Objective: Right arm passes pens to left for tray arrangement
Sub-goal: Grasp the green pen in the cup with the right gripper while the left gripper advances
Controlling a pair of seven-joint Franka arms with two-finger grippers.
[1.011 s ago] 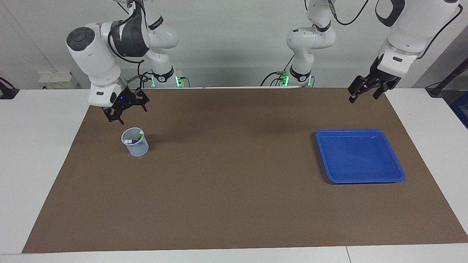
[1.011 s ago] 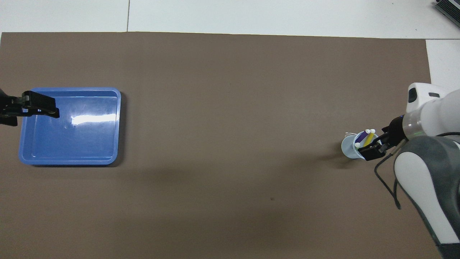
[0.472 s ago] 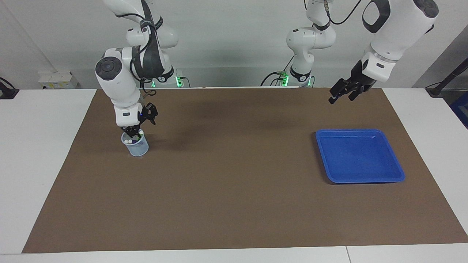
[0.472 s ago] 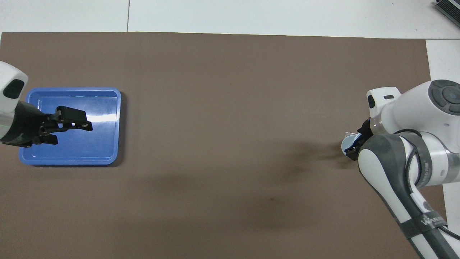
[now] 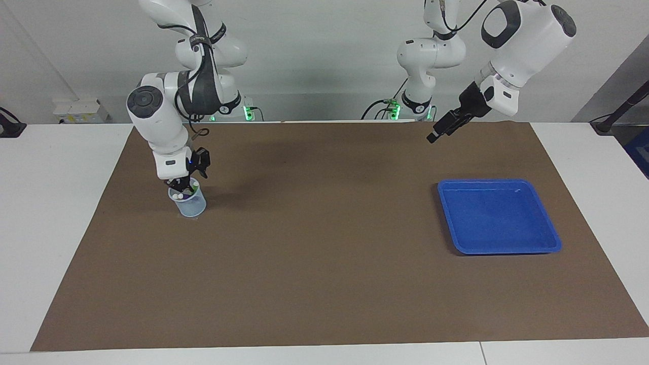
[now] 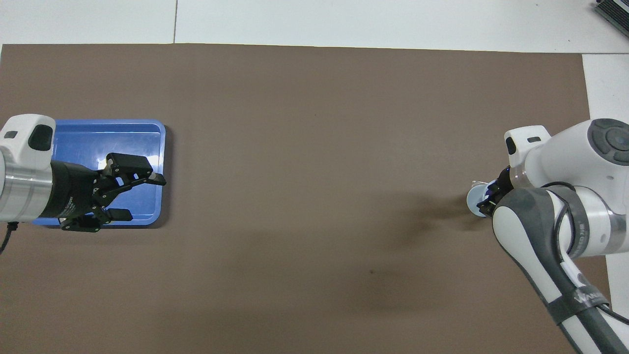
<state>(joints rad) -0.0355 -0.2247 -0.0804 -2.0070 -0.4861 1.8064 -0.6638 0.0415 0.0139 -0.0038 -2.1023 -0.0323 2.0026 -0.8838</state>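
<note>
1. The right hand [image 5: 182, 183] is lowered into the mouth of the plastic cup [image 5: 189, 204], presumably because the pens [image 5: 185, 191] stand upright there, whitish caps up, and can only be taken from above. Whether its fingers are spread or pinching a pen I cannot tell; the arm's own wrist hides them in the overhead view.

2. The left hand [image 6: 128, 186] is raised in the air, its fingers spread apart, and in the overhead view it lies over the tray's [image 6: 88, 132] edge (the facing view shows it well above the mat, not touching anything). I judge it is turned toward the middle of the bench to receive a pen.

3. The tray sits toward the left arm's end, well apart from the cup at the right arm's end, and holds no pens.

4. Materials: the tray is glossy bright-blue plastic, shallow, rounded at the corners, with a raised rim that should keep round pens from rolling off. The cup is pale blue plastic, tapered and light (likely to tip if nudged). The brown mat [image 5: 314, 263] looks matte and flat.
</note>
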